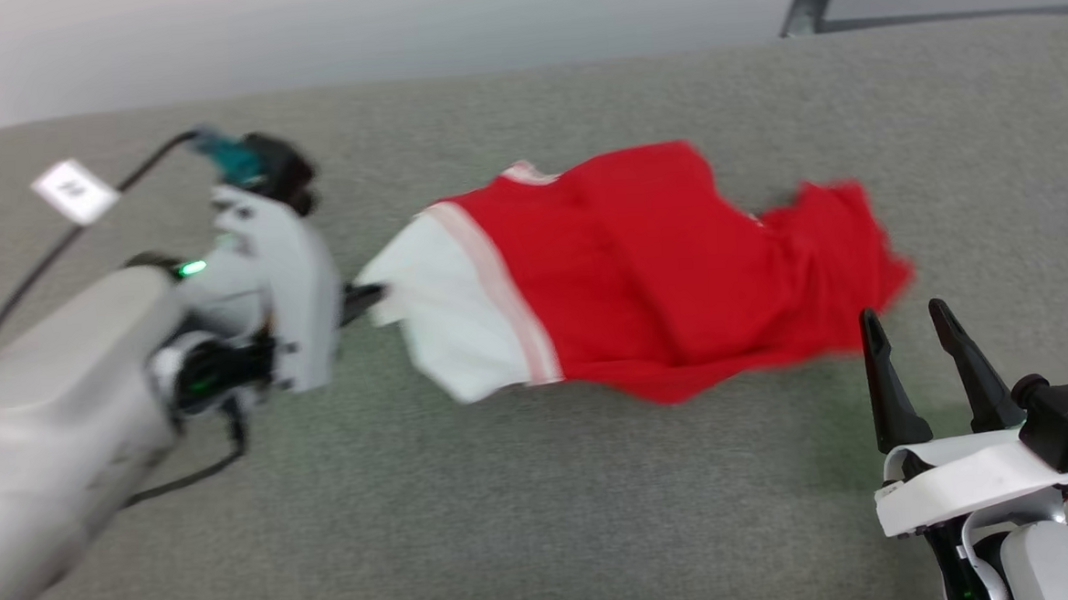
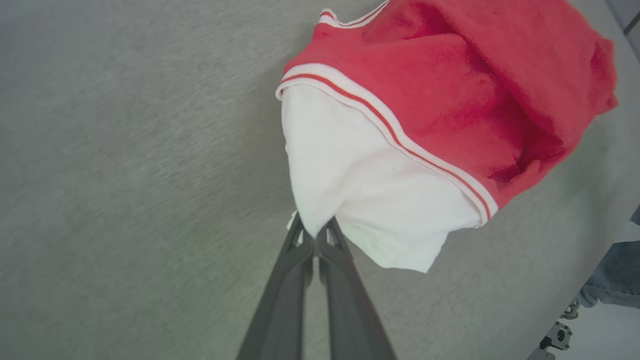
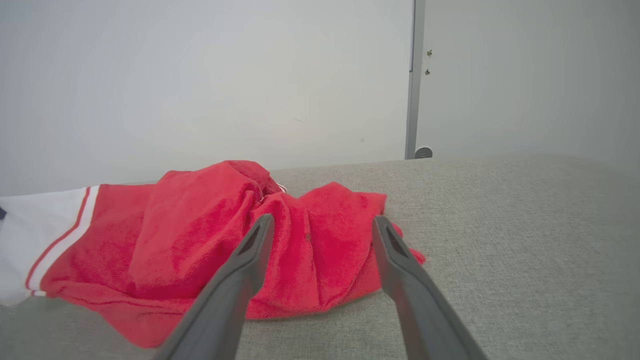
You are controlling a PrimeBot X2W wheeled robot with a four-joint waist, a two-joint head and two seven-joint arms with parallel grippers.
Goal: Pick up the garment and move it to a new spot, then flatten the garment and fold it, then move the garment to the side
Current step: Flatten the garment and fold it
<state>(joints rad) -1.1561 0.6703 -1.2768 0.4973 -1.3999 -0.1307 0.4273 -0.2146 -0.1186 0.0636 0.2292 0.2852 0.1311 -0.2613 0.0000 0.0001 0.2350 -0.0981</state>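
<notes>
1. At the left of our head view, our left forearm reaches in over the grey padded surface. A black cable with a white tag runs back behind the wrist.
2. Our left gripper is clamped on the garment. In our left wrist view the two dark fingers meet at the gripper's tip, with a fold of white cloth pinched between them.
3. The garment spreads away from that grip. The white panel sits right at the fingertips, the white-and-red striped trim lies beyond it, and the crumpled red body is farthest from the hand. The red part rests on the grey surface. The pinched white corner is lifted clear of it.
4. Our right gripper stands with its fingers spread apart and nothing between them. In the head view, the garment's ragged red end lies just ahead of its fingertips and slightly to their left, apart from them.
5. In our right wrist view the right gripper points at the red folds of the garment, which lie ahead of the fingertips. A pale wall and a grey upright post stand far beyond them.
</notes>
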